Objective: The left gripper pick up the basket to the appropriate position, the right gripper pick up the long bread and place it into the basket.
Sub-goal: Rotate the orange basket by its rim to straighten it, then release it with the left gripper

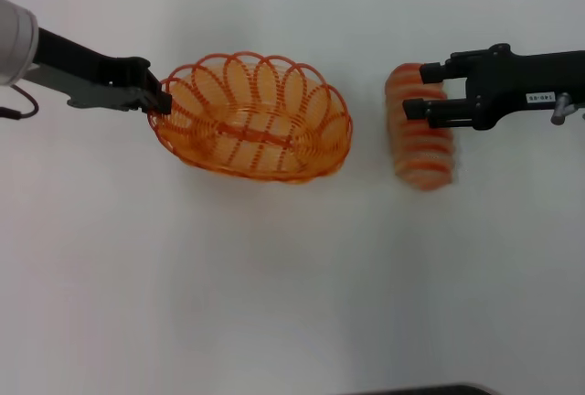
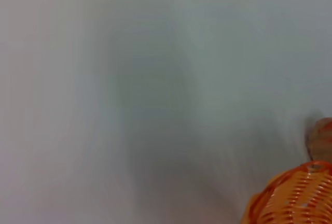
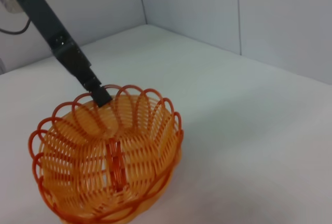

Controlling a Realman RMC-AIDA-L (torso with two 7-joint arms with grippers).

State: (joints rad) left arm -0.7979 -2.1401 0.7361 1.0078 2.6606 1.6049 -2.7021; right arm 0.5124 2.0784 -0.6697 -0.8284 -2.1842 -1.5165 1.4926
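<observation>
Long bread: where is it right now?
In the head view the long bread is right of the basket, apart from it, on the table under the right gripper's open fingers.

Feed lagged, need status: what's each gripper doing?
Left gripper: shut on the oval orange wire basket rim.
Right gripper: open above the ridged orange-cream long bread.

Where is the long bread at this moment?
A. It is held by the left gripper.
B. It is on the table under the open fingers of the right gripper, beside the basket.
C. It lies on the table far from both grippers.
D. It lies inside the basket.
B: the head view shows the long bread on the table under the open right gripper fingers, apart from the empty basket, whose rim the left gripper holds.
</observation>
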